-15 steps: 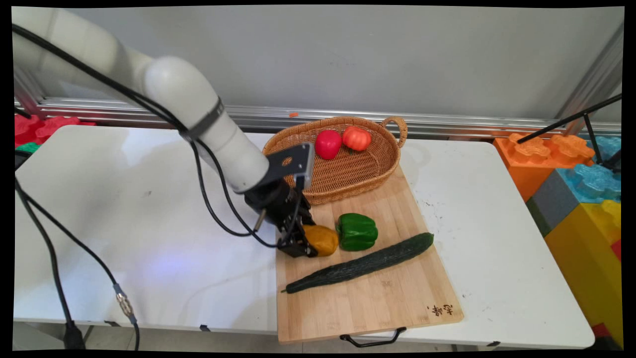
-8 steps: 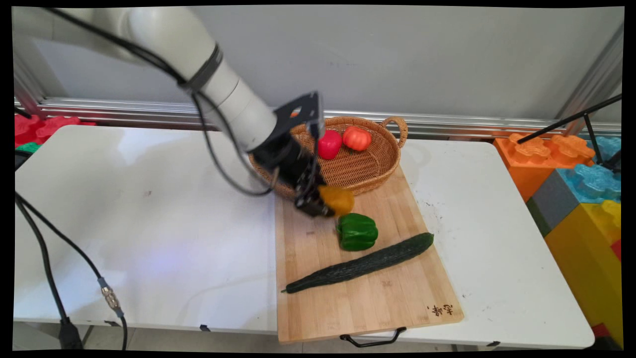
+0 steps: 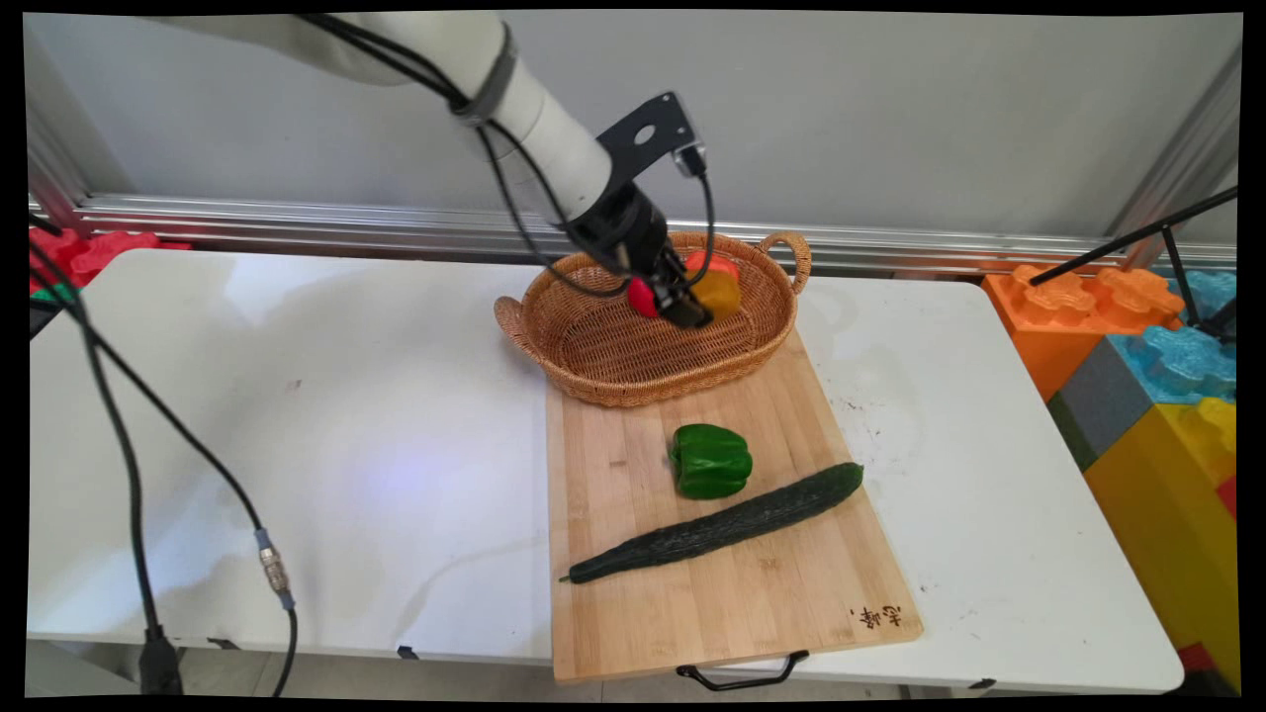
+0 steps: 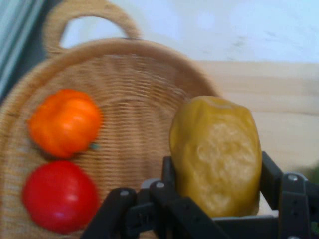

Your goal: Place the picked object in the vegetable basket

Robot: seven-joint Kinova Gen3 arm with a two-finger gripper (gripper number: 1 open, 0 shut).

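Gripper (image 3: pixel 697 314) (image 4: pixel 217 191), clamped on a yellow pepper (image 3: pixel 718 293) (image 4: pixel 217 152), hangs over the far right part of the basket (image 3: pixel 593 346) (image 4: pixel 129 119). Beside it in the basket lie a red pepper (image 3: pixel 640 297) (image 4: pixel 60 196) and an orange pepper (image 3: pixel 704 261) (image 4: pixel 65 122); the basket's near and left floor is bare. On the board (image 3: pixel 732 593), a green pepper (image 3: pixel 710 461) and a cucumber (image 3: pixel 717 524) take the middle; its near end is free. The table (image 3: pixel 297 445) left of the board lies open, crossed only by hanging cables (image 3: pixel 129 455).

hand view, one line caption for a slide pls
Gripper holding a yellow pepper above the basket, beside an orange pepper and red pepper.
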